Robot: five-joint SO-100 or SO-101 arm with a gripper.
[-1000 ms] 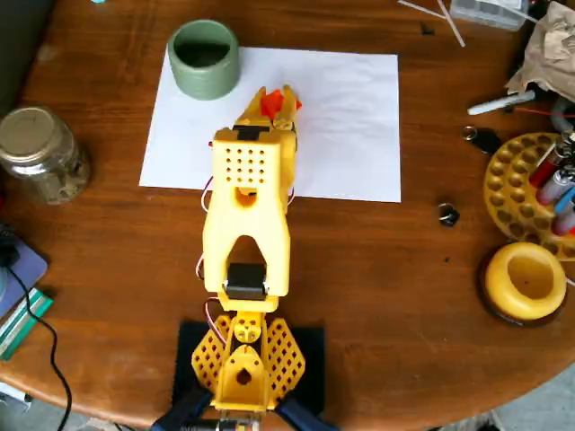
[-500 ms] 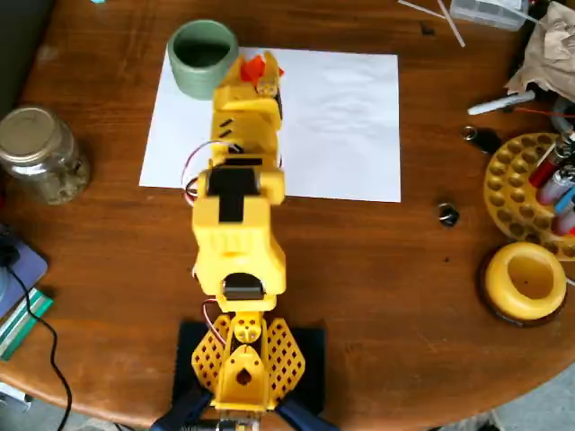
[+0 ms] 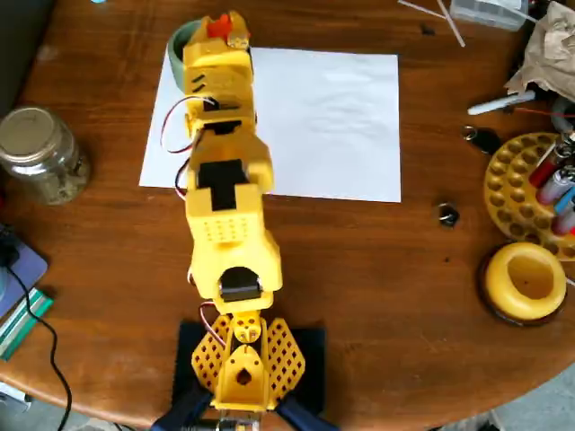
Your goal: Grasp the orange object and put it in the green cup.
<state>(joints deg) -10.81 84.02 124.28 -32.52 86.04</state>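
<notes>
Overhead view, L to R: glass jar at far left of tabletop, well apart from the action. Next, green cup, only its left rim shows, rest hidden under the arm. Tool sits over the cup, clamped on the orange object, which pokes out at the tip. Can't tell height above the cup from this angle.

Risks: the object looks nearer the cup's far/right side than its centre, so a release here may clip the rim and bounce onto the paper or onto the tabletop behind. Dropping lower could knock the cup; it's short and looks light, prob slides.

Room: paper to the right of the arm is bare, so there's free space for the retreat. Clutter is mostly far right: yellow ring dish, holed rack, pens. The cup is close to the picture's top edge, so little of the tabletop shows that way.
</notes>
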